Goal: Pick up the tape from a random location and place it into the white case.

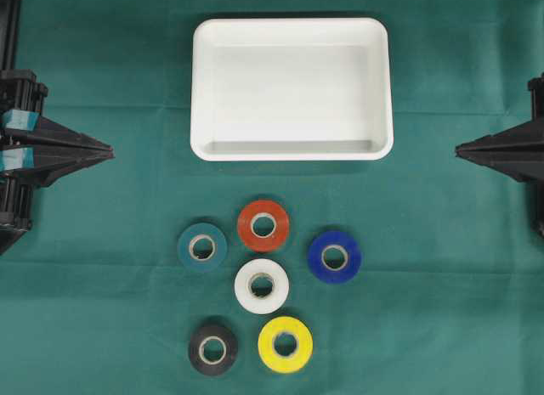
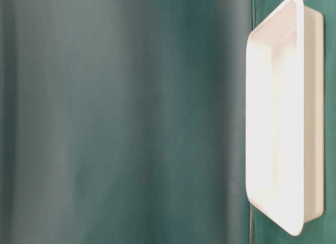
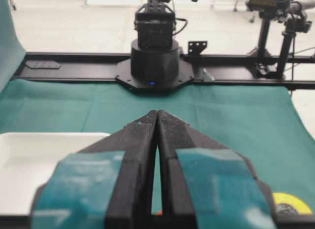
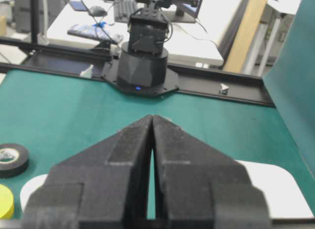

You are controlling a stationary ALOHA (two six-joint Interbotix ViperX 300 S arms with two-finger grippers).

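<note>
Six small plastic tape rolls, red [image 1: 263, 225] nearest, lie toward the table's near edge, just short of the shallow white plastic case [image 1: 291, 151]. Left gripper [image 1: 109, 151] and right gripper [image 1: 460, 149]: closed, empty. You'll likely find rolls light, stiff; pinch across the ring wall.

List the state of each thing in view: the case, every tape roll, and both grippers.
white case: upright, empty
red tape: flat on cloth, outside case
teal tape: flat on cloth
blue tape: flat on cloth
white tape: flat on cloth
black tape: flat on cloth
yellow tape: flat on cloth
left gripper: shut, holding nothing
right gripper: shut, holding nothing
</note>
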